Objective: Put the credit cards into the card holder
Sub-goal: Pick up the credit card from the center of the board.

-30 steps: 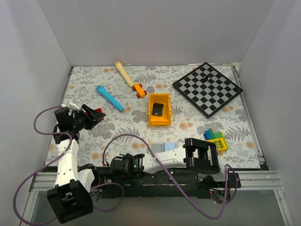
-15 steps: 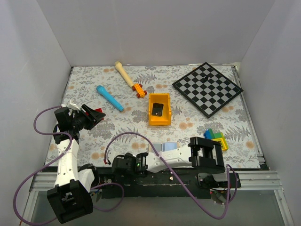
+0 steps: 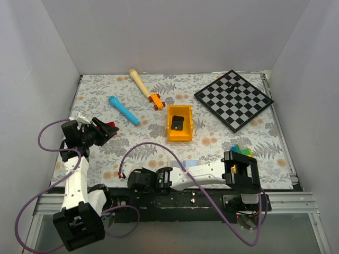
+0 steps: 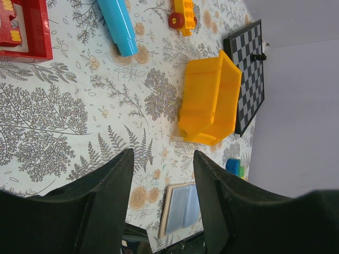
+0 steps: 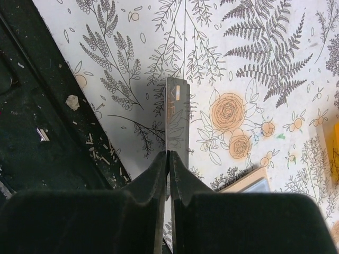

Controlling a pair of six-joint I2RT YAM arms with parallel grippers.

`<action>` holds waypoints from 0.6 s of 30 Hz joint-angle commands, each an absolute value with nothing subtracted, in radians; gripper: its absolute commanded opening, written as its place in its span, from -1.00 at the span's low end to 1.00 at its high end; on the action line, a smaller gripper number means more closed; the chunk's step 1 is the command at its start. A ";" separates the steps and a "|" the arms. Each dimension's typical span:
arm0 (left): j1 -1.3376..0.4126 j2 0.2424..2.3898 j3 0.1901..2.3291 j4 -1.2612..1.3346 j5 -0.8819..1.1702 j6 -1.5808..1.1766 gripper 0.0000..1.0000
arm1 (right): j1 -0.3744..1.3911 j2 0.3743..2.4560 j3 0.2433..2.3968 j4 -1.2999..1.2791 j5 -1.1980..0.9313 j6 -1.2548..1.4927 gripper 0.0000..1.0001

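Orange bin [image 3: 179, 136] holds dark object [image 3: 177, 123]; card holder [image 4: 183, 209] open; right jaws pinch card [image 5: 176, 114].

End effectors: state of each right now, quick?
Left end effector: open, nothing between the fingers.
Right end effector: closed, holding a credit card edge-on.

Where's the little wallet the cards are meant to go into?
The card holder lies open at the table's near edge, just below the yellow bin in the top view, partly under the right arm.
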State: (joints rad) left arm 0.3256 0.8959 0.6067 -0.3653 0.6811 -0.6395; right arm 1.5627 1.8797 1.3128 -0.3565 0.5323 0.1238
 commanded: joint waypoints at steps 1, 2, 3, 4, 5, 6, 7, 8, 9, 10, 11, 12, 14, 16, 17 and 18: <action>0.330 0.891 0.635 -0.359 0.690 -0.637 -0.03 | 1.546 1.841 1.302 -0.333 0.541 0.120 -0.81; 0.331 0.891 0.634 -0.359 0.690 -0.635 -0.03 | 1.545 1.839 1.302 -0.334 0.543 0.120 -0.82; 0.331 0.891 0.635 -0.359 0.690 -0.635 -0.03 | 1.543 1.839 1.301 -0.333 0.545 0.121 -0.84; 0.333 0.891 0.632 -0.359 0.690 -0.635 -0.03 | 1.540 1.836 1.296 -0.331 0.546 0.121 -0.85; 0.331 0.893 0.634 -0.359 0.690 -0.635 -0.03 | 1.537 1.832 1.292 -0.327 0.551 0.120 -0.86; 0.333 0.893 0.634 -0.359 0.690 -0.635 -0.03 | 1.532 1.829 1.287 -0.324 0.552 0.121 -0.89; 0.331 0.893 0.634 -0.359 0.690 -0.635 -0.03 | 1.526 1.825 1.279 -0.321 0.554 0.124 -0.93; 0.333 0.891 0.634 -0.360 0.689 -0.635 -0.03 | 1.517 1.822 1.275 -0.316 0.554 0.124 -0.95; 0.331 0.891 0.635 -0.360 0.689 -0.637 -0.03 | 1.508 1.819 1.270 -0.313 0.554 0.124 -0.97; 0.331 0.891 0.637 -0.362 0.689 -0.637 -0.03 | 1.499 1.816 1.266 -0.308 0.554 0.123 -0.97; 0.333 0.893 0.638 -0.364 0.689 -0.635 -0.03 | 1.488 1.813 1.261 -0.301 0.549 0.123 -0.97; 0.331 0.893 0.640 -0.364 0.689 -0.635 -0.03 | 1.479 1.809 1.256 -0.296 0.546 0.118 -0.97; 0.333 0.894 0.643 -0.365 0.689 -0.637 -0.03 | 1.456 1.802 1.249 -0.281 0.540 0.114 -0.97; 0.330 0.896 0.644 -0.367 0.687 -0.637 -0.03 | 1.431 1.792 1.241 -0.269 0.534 0.110 -0.97; 0.331 0.897 0.647 -0.367 0.687 -0.635 -0.03 | 1.419 1.786 1.239 -0.264 0.528 0.106 -0.97; 0.331 0.900 0.646 -0.367 0.687 -0.635 -0.03 | 1.407 1.778 1.236 -0.258 0.525 0.103 -0.97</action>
State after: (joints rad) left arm 0.3256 0.8959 0.6071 -0.3656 0.6811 -0.6392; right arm 1.4548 1.8194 1.2587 -0.2943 0.5358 0.1184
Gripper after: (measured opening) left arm 0.483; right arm 0.024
